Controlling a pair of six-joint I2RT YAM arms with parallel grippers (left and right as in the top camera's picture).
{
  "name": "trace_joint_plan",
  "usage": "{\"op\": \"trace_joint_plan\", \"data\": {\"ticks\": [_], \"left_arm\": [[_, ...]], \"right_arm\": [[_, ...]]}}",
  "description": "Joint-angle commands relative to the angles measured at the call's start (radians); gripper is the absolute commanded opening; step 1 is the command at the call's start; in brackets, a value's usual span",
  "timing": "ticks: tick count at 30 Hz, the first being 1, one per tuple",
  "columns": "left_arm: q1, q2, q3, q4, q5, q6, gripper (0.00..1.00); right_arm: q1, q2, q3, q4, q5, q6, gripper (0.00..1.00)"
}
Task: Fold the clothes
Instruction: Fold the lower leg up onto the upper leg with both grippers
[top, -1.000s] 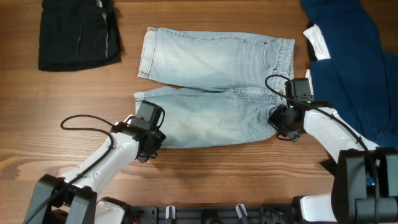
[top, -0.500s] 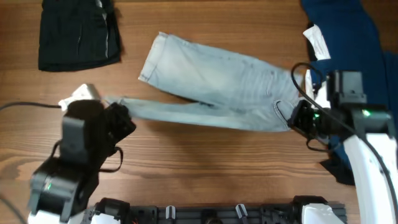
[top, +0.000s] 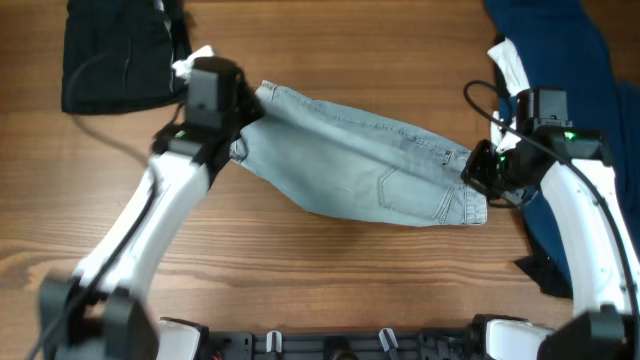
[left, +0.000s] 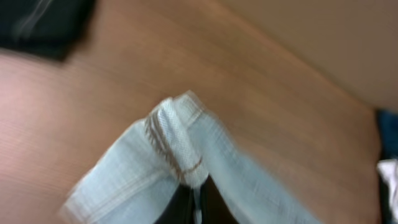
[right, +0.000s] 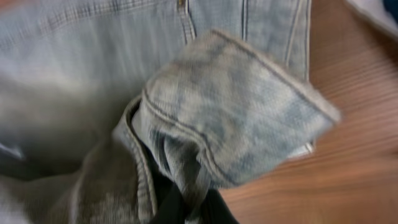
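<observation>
The pale blue denim shorts (top: 350, 160) hang stretched between my two grippers, lifted above the wooden table and running from upper left to lower right. My left gripper (top: 240, 112) is shut on a leg hem (left: 177, 146) at the left end. My right gripper (top: 478, 170) is shut on the waistband end (right: 211, 137) at the right. The lower edge of the shorts sags toward the table. A black garment (top: 115, 55) lies at the far left. A navy garment (top: 575, 60) with a white piece (top: 510, 65) lies at the far right.
The wooden table (top: 330, 270) shows below the shorts. The black garment sits just behind my left arm, the navy one just behind my right arm. A black rail (top: 330, 345) runs along the front edge.
Both grippers lifted the shorts off the table. The left gripper swung from the front left up toward the back, carrying the leg hem over. The right gripper rose well up with the waistband.
</observation>
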Motion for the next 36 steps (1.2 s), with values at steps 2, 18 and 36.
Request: {"op": "trace_joint_plan", "data": {"ticks": [2,18,36], "left_arm": [[0.014,0.249,0.013,0.235,-0.072,0.025,0.04],[0.001,0.362,0.013,0.447,-0.064,0.042,1.00],[-0.008,0.348,0.013,0.222,0.177,0.482,1.00]], "right_arm": [[-0.066,0.128,-0.027,0.151,0.132,-0.008,0.04],[-0.066,0.324,0.006,0.571,0.109,0.023,1.00],[0.027,0.177,0.206,0.146,0.082,-0.273,1.00]]}}
